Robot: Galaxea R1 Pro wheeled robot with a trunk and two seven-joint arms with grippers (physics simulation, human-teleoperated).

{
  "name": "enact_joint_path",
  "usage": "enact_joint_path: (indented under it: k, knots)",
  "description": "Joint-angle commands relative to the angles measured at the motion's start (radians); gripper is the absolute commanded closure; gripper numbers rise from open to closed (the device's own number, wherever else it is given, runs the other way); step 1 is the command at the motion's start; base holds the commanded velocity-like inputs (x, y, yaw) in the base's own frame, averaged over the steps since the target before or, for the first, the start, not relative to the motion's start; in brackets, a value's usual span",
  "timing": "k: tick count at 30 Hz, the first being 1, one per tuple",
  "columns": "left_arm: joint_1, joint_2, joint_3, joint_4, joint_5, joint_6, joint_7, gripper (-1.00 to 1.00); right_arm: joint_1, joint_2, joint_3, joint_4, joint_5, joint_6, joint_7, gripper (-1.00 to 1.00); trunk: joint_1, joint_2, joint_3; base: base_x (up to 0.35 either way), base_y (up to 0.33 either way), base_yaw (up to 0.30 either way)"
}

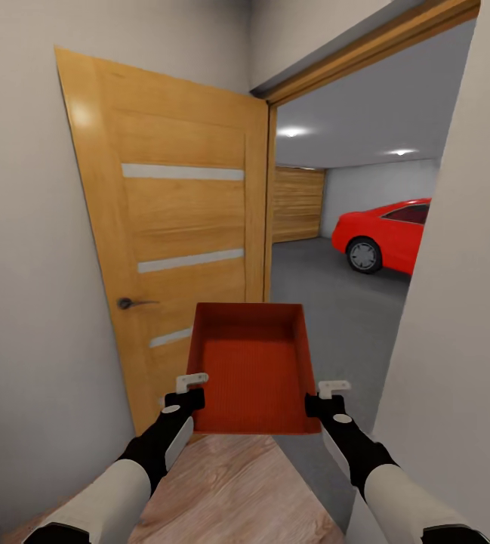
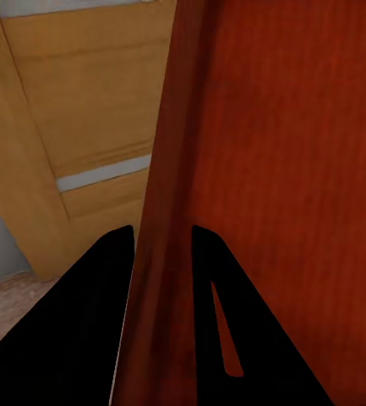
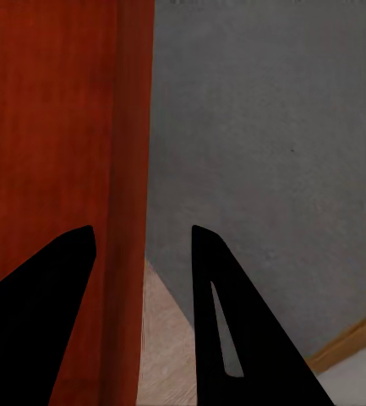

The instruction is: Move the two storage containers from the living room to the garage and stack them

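Note:
I hold one orange-red storage container point(image 1: 251, 370) level in front of me, at the doorway to the garage. My left gripper point(image 1: 188, 389) is shut on its left wall near the closest corner; in the left wrist view that wall point(image 2: 161, 169) fills the space between the black fingers point(image 2: 81, 330). My right gripper point(image 1: 324, 397) straddles the right wall point(image 3: 130, 152). There a strip of floor shows between the wall and the outer finger point(image 3: 233, 330), so the jaws stand open. The bin is empty. Past the doorway lies the garage's dark grey floor point(image 1: 328, 302).
A wooden door point(image 1: 177, 242) stands open on the left, its handle point(image 1: 127, 303) toward me. A pale wall point(image 1: 463, 317) closes the right side, leaving a narrow passage. A red car point(image 1: 388, 234) is parked inside at the right. Light wood planks point(image 1: 229, 491) lie under me.

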Motion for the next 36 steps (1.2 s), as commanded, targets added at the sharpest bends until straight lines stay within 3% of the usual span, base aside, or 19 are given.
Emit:
enact_joint_path:
  k: [1, 27, 36]
  knots:
    - [0.0, 0.025, 0.046, -0.006, -0.016, 0.006, 0.045, 1.0, 0.0, -0.003, -0.06, 0.001, 0.003, 0.001, -0.014, 1.0, 0.001, -0.001, 0.0, 0.215, 0.188, -0.005]
    - [0.0, 0.024, 0.046, -0.006, -0.016, 0.005, 0.046, 1.0, 0.0, -0.003, -0.059, 0.002, 0.002, 0.003, -0.015, 1.0, 0.001, -0.001, 0.0, 0.025, 0.021, -0.257]
    - [0.0, 0.025, 0.046, -0.006, -0.016, 0.009, 0.044, 1.0, 0.0, -0.003, -0.06, 0.001, 0.002, 0.003, -0.014, 1.0, 0.001, -0.001, 0.0, 0.126, 0.114, -0.046]
